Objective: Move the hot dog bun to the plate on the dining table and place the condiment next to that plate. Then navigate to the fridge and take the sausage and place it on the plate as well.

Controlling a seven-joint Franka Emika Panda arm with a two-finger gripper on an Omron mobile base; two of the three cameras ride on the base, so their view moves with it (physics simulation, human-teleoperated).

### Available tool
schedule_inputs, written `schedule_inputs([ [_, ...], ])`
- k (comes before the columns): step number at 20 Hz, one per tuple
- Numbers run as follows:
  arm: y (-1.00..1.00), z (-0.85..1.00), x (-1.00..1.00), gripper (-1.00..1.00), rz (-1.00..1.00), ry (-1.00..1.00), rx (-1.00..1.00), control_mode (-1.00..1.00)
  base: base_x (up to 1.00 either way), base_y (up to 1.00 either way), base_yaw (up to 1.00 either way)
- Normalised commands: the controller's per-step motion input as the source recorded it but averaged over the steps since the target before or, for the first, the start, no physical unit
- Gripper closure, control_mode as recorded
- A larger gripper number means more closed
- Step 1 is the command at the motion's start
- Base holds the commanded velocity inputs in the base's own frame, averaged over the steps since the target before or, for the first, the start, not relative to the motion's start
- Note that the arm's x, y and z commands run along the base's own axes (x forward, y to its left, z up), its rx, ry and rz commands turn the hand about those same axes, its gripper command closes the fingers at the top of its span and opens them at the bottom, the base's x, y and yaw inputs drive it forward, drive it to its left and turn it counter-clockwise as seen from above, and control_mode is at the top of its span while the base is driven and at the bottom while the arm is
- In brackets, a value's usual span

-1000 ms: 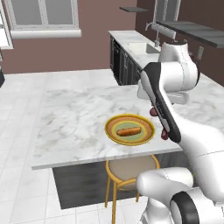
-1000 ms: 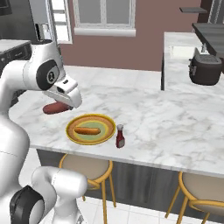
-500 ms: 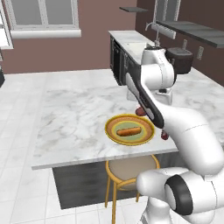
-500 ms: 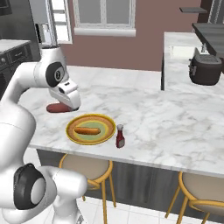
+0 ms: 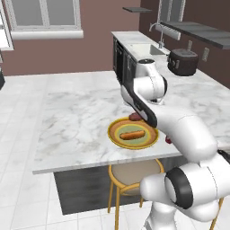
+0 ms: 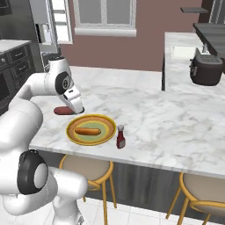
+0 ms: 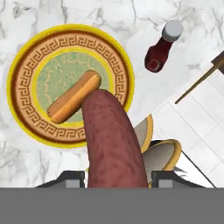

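My jaws gripped the sausage (image 7: 113, 140) by one end, its free end over the plate (image 7: 26, 65) rim on the table (image 6: 176, 127), so it could go beside the bun (image 7: 74, 103); ketchup bottle (image 6: 121, 137) stood just beside.

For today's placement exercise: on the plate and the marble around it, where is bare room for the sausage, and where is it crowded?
Free: the plate's green centre beside the hot dog bun, and the marble of the dining table beyond the condiment. Crowded: the strip between plate rim and condiment, and the near edge where the pincer holds the sausage.
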Motion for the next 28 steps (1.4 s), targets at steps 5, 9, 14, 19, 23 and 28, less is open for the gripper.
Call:
schedule_inputs([
  [5, -0.06, -0.49, 0.49, 1.00, -0.13, 0.00, 0.00, -1.00, 0.00, 0.00, 0.00],
  [9, -0.11, -0.50, 0.47, 1.00, -0.13, 0.00, 0.02, -1.00, 0.00, 0.00, 0.00],
  [14, -0.25, -0.44, 0.43, 1.00, -0.07, 0.00, 0.06, -1.00, 0.00, 0.00, 0.00],
  [19, -0.06, -0.40, 0.41, 1.00, -0.08, 0.00, 0.04, -1.00, 0.00, 0.00, 0.00],
  [23, 0.00, -0.44, 0.41, 1.00, -0.07, 0.00, 0.01, -1.00, 0.00, 0.00, 0.00],
  [28, 0.00, -0.42, 0.45, 1.00, -0.08, 0.00, 0.00, -1.00, 0.00, 0.00, 0.00],
])
